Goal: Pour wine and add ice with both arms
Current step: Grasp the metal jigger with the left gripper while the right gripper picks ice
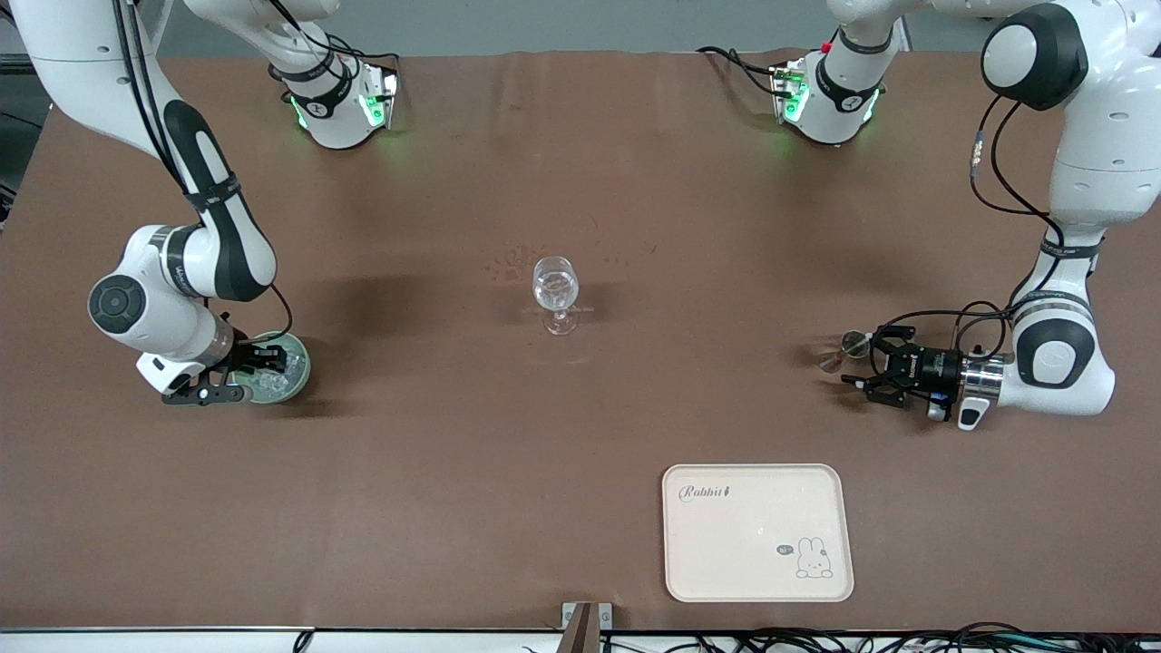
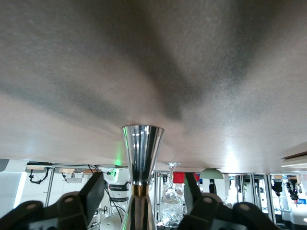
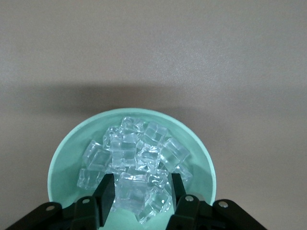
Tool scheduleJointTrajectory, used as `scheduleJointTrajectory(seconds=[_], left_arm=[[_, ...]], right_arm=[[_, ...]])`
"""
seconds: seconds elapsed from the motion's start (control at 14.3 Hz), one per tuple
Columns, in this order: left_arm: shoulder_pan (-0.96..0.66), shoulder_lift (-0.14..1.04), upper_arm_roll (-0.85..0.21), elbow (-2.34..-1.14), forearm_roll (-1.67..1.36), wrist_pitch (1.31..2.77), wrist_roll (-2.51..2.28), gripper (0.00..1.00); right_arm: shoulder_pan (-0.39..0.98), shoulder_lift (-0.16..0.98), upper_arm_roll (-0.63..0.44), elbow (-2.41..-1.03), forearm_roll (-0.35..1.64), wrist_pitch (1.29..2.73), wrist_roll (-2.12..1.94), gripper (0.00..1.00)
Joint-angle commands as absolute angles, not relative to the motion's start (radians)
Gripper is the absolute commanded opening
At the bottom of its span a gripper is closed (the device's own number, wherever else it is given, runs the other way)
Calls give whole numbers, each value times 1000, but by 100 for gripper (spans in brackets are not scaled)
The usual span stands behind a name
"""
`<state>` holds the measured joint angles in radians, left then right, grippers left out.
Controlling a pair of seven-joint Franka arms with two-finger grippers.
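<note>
A clear stemmed glass (image 1: 555, 290) stands mid-table, with clear contents in its bowl. A green bowl (image 1: 300, 361) holding the ice (image 1: 274, 384) sits toward the right arm's end. My right gripper (image 1: 245, 375) is open, lowered into the bowl (image 3: 62, 163). Its fingers (image 3: 106, 196) straddle cubes of the ice (image 3: 139, 153). A shiny metal jigger (image 1: 848, 349) stands toward the left arm's end. My left gripper (image 1: 862, 361) is open, level with the table. Its fingers (image 2: 92, 196) flank the jigger (image 2: 142, 153) with gaps on both sides.
A cream tray (image 1: 753, 544) with a rabbit drawing lies nearer to the front camera, between the glass and the left arm's end. The glass (image 2: 170, 206) and the bowl (image 2: 211, 173) show small and distant in the left wrist view.
</note>
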<state>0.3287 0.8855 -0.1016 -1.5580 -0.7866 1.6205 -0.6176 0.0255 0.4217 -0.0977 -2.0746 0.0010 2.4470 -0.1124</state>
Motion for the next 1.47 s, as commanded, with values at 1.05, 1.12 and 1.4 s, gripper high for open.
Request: scheduleJointTrajectory(seconds=[1.05, 1.12, 1.4], left_arm=[[333, 891, -117, -1568, -807, 1588, -586, 34], [333, 890, -117, -1568, -807, 1585, -584, 31], [334, 890, -118, -1563, -807, 1582, -586, 16]], right_arm=[[28, 411, -92, -2094, 95, 2442, -98, 10], [29, 411, -92, -2092, 100, 2441, -98, 9], [29, 408, -92, -2051, 100, 2392, -103, 2]])
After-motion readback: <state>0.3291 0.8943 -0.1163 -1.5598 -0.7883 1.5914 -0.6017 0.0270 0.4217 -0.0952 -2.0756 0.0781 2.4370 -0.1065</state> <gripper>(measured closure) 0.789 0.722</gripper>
